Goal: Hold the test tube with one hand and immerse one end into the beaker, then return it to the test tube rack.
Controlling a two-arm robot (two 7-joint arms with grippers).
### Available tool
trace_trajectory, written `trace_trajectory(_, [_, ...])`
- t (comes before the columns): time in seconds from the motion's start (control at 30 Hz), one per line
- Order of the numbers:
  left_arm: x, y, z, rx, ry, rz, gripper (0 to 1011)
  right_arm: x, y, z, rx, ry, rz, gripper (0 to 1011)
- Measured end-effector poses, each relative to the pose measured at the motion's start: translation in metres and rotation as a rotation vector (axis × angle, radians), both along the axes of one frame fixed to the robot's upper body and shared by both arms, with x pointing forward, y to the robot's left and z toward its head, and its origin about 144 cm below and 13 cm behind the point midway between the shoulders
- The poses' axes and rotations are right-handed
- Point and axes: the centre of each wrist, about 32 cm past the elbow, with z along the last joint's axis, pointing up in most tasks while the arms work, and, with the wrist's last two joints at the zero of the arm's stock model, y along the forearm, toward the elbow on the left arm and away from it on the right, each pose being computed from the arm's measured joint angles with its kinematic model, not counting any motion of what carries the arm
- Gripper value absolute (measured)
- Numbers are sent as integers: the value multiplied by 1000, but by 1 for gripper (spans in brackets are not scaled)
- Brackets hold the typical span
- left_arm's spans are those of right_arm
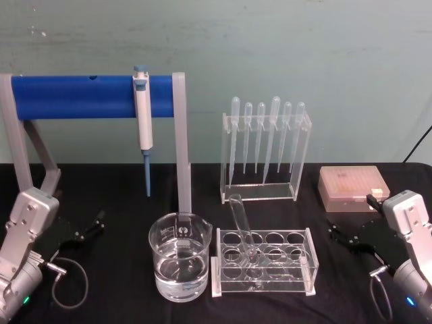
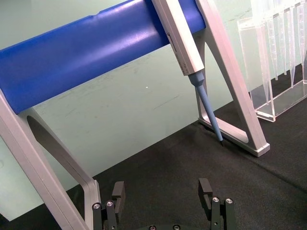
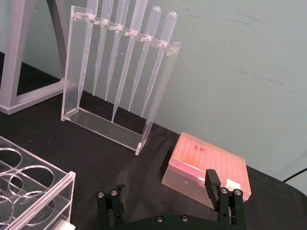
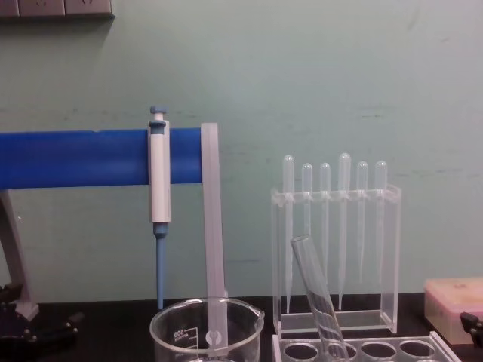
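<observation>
1. Tube point(image 1: 241, 221) was found leaning in a rack point(image 1: 264, 289) hole near the table's front edge, upper part exposed for grasping.
2. Beaker point(image 1: 179, 260) was set just beside, likely for a short carry.
3. Left gripper point(image 2: 161, 188) and right gripper point(image 3: 165, 181) were parked at the table's side edges, jaws apart, empty.

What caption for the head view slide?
Test tube leans in its rack beside the beaker; left gripper and right gripper open at the sides.
</observation>
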Motion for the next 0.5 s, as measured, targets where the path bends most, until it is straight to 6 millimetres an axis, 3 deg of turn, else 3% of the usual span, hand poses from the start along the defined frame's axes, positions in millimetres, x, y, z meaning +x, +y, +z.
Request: trace_trajectory(0.5, [0,0,0,0,0,0,1000,-8,-4,3,-14,-12,5,1004])
